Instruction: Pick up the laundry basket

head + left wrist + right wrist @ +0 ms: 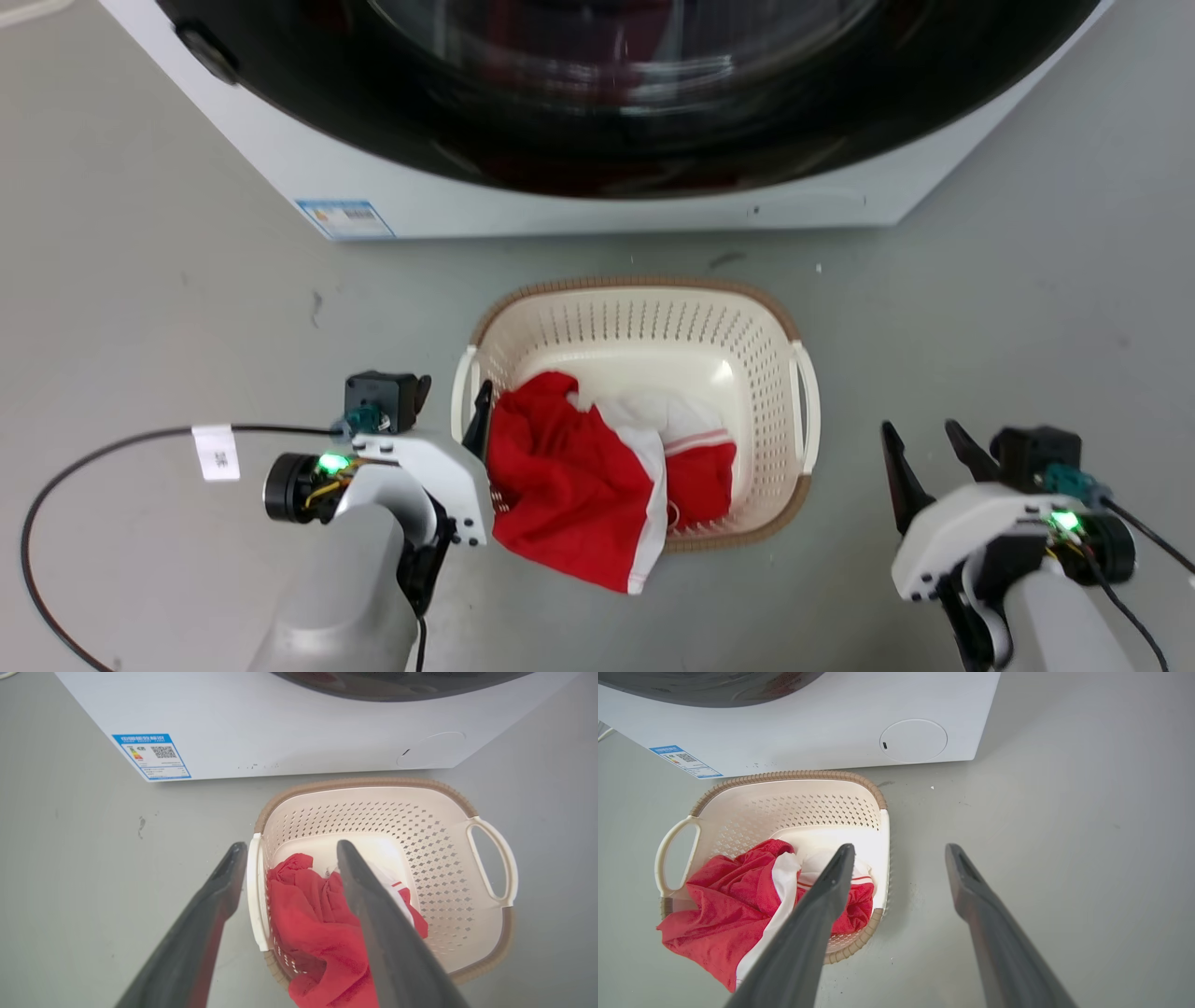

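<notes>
washer [560, 210], red garment [560, 476], grey floor [140, 308]

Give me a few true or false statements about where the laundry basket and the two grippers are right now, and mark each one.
1. The laundry basket stands on the floor in front of the washing machine. True.
2. The basket is empty. False: a red and white garment lies in it and hangs over its near rim.
3. The left gripper is open, with one finger on each side of the left handle. True.
4. The right gripper is shut on the right handle. False: it is open and apart from that handle, over the floor beside the basket.
</notes>
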